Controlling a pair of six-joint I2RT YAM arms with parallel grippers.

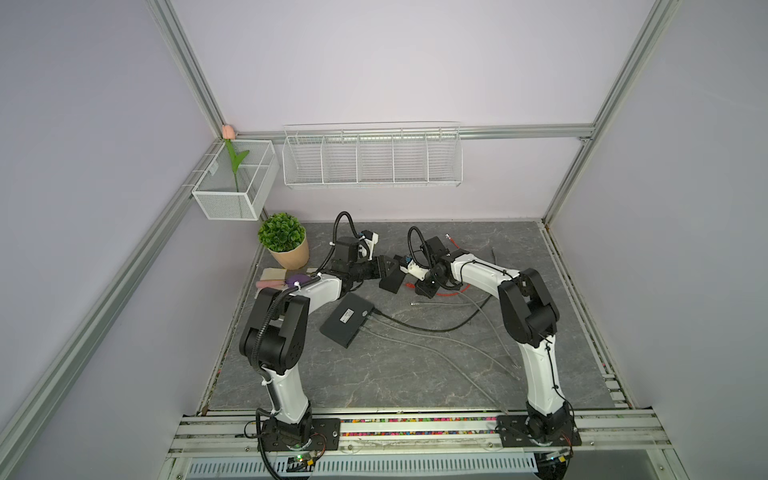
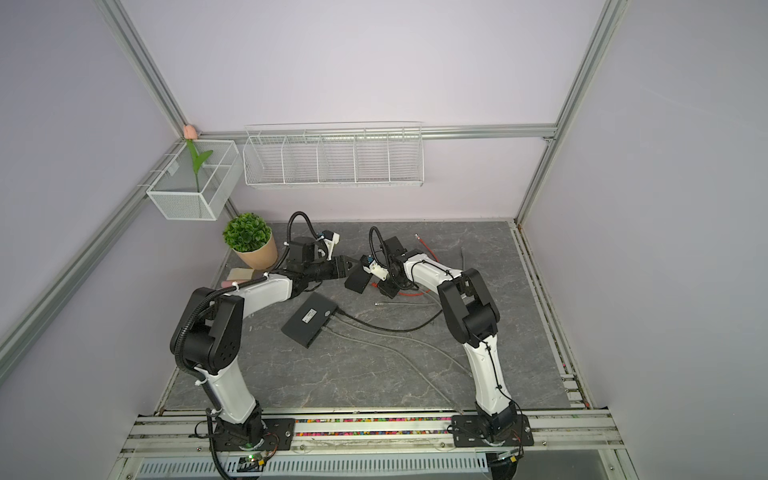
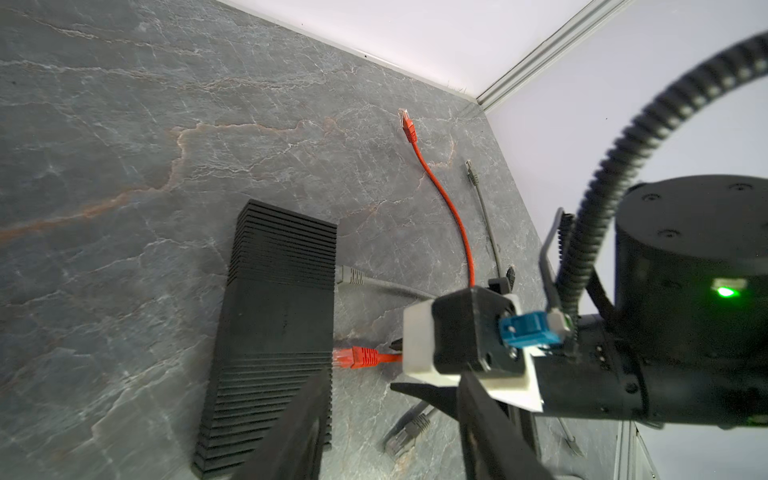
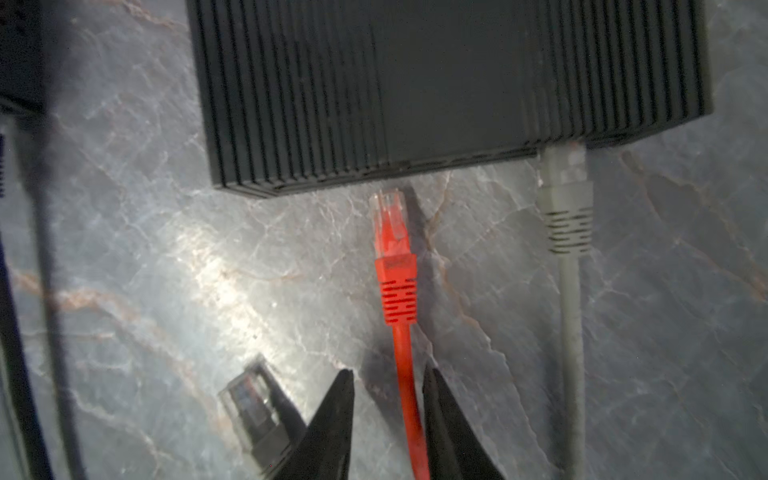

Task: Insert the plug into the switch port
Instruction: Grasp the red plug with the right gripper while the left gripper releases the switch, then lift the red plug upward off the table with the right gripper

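the white label [image 1: 348, 317] on the black box [image 1: 338, 330] is too small to read.

Left arm [image 1: 324, 291] and right arm [image 1: 478, 268] reach inward, elbows raised.
Wrists dip low, facing each other; left gripper [image 1: 384, 267] and right gripper [image 4: 388, 374] both have jaws parted.

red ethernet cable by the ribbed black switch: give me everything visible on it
The red cable is a thin, rubbery-looking cord with a clear plug and ribbed red boot at each end. The near plug lies on the grey stone-look table, aimed at the black switch, tip just short, not inserted. The right gripper straddles the cord behind the boot, gaps on both sides. The far end lies loose on the table.
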